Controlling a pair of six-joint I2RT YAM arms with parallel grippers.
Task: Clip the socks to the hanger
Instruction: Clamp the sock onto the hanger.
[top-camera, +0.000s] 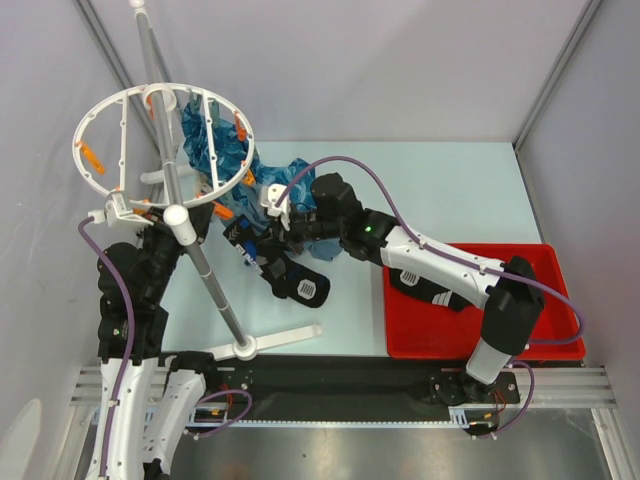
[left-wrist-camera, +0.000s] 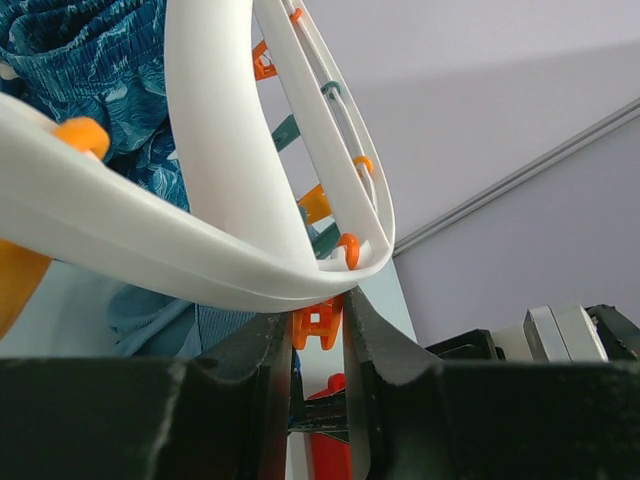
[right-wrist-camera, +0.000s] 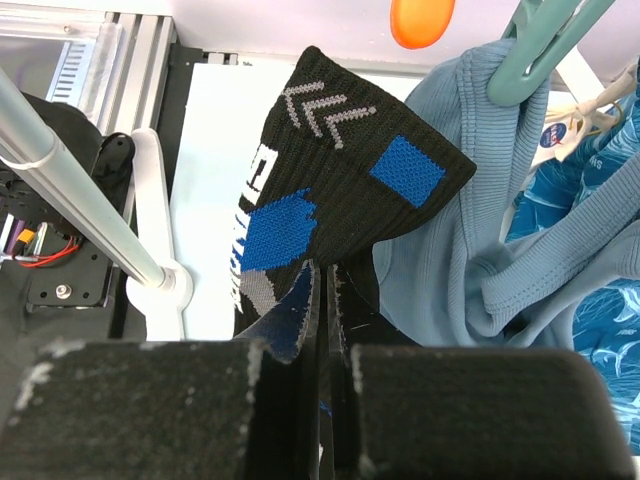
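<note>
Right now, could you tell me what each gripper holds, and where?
Right gripper: black sock, by its edge; left gripper: orange clip, just under the hanger ring.

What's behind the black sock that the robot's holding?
In the right wrist view, a grey-blue cloth hanging from a teal clip sits partly behind the sock. The sock covers the cloth's left edge.

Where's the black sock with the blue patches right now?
In the right wrist view, the black sock is pinched in the right gripper, just left of the grey-blue cloth and right of the stand's grey pole.
</note>
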